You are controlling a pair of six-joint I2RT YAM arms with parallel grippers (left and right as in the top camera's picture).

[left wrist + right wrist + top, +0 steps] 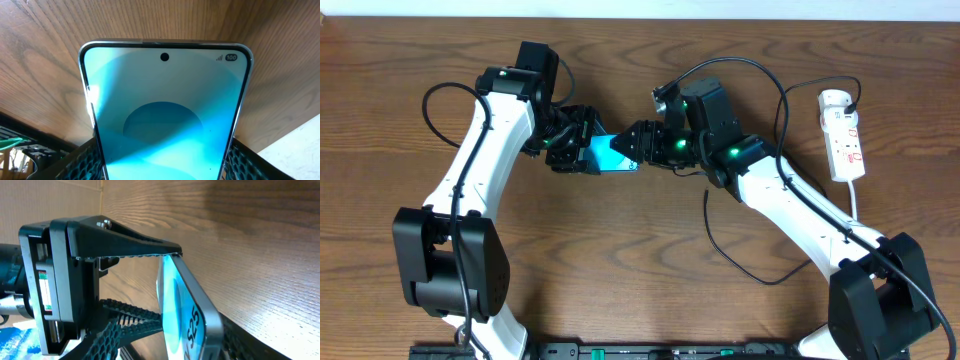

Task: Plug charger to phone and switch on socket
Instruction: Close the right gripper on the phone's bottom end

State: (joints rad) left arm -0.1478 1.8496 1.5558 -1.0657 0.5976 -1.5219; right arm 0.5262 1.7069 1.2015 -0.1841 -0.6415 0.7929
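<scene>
Wood-grain table (620, 285), bare from 5 to 7 o'clock. At centre, the phone (608, 154) is pinched across its sides by the left gripper (582, 150). The right gripper (635, 148) straddles its other end at 3 o'clock; whether it is clamped I cannot tell. Risk: two opposed grips could twist or drop it. The thin black charger (708, 225) loops at 5 o'clock, tip in view, and the right arm (790, 200) may snag it. The socket (845, 135) lies far out at 3 o'clock, near the table edge.

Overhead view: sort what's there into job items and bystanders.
For the job:
phone, held in the left claw
right claw at the phone's other end
charger cable
power strip

Just there:
table
white cord of the strip
</scene>
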